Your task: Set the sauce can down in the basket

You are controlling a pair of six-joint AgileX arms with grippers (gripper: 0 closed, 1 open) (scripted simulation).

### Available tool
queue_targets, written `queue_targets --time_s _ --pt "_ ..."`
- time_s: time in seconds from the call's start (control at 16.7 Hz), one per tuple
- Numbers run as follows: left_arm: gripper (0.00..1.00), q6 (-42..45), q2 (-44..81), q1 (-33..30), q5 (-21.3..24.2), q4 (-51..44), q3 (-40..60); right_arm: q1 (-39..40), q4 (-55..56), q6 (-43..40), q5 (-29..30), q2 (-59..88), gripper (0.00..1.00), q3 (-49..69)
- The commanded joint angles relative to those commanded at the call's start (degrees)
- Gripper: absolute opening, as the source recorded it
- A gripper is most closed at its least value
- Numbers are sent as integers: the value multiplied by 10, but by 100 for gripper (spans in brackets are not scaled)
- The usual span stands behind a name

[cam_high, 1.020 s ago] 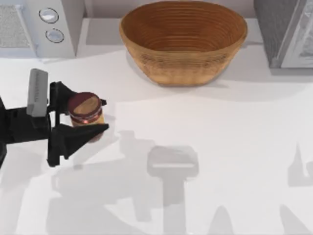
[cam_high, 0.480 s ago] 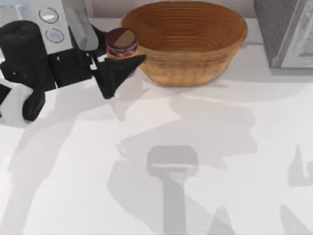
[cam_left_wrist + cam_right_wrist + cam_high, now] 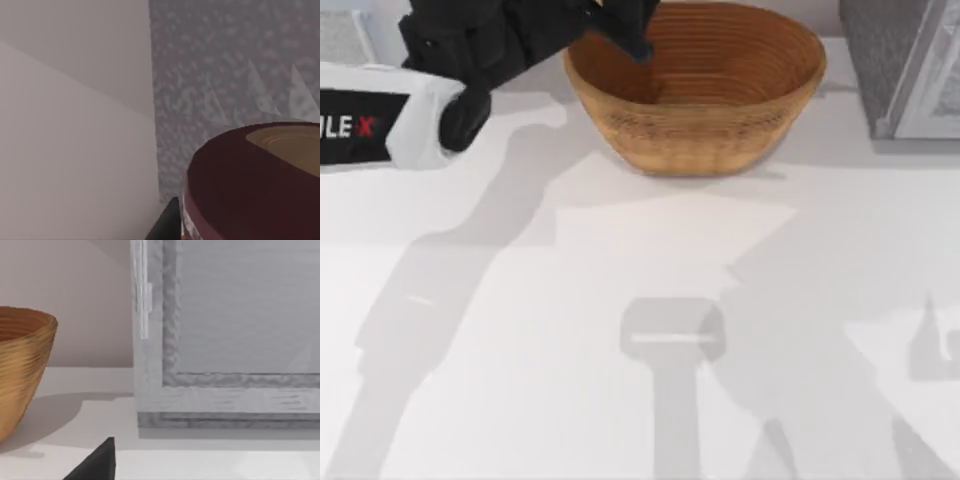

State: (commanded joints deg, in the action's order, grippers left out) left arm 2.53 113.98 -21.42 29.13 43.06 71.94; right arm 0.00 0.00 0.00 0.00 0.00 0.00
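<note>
**Left arm over the basket's left rim, can in its grip**

From above, my left arm reaches in from the table's left side, and my left gripper (image 3: 620, 20) sits at the far-left rim of the basket (image 3: 720, 130), its dark fingers hanging over the inside of the bowl; the basket stands at the back of the white table (image 3: 620, 250), between a pale appliance at the far left and a grey cabinet (image 3: 900, 70) at the far right; in my left wrist view the sauce can (image 3: 250, 185) sits right up against the camera, its maroon side and tan top plain to see, with a dark finger (image 3: 165, 222) touching its side, so I read the gripper as clamped on the can; behind it there is a speckled grey panel and a pale wall; my right arm is parked, and its wrist view looks at the basket's outer wall (image 3: 22, 370) beside the grey cabinet front (image 3: 225, 340), with a dark fingertip (image 3: 97, 462) at the edge; whether that gripper is apart or together I cannot tell
</note>
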Motion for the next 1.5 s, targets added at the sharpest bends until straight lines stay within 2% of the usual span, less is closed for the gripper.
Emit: queue_targets --time_s 0.12,0.24,0.6,1.08,1.38,1.5 --pt "0 -10 3 -20 -39 -33 29 0 0 0 0 0 100 0" --pt "0 -17 6 -29 -55 -46 40 0 0 0 0 0 100 0" --pt "0 -14 12 -30 -53 -47 47 0 0 0 0 0 100 0" --pt "0 -16 131 -53 -80 -65 185 0 0 0 0 0 100 0" --pt "0 -18 140 -57 -81 -66 196 0 0 0 0 0 100 0" --pt "15 -18 140 -57 -81 -66 196 0 0 0 0 0 100 0"
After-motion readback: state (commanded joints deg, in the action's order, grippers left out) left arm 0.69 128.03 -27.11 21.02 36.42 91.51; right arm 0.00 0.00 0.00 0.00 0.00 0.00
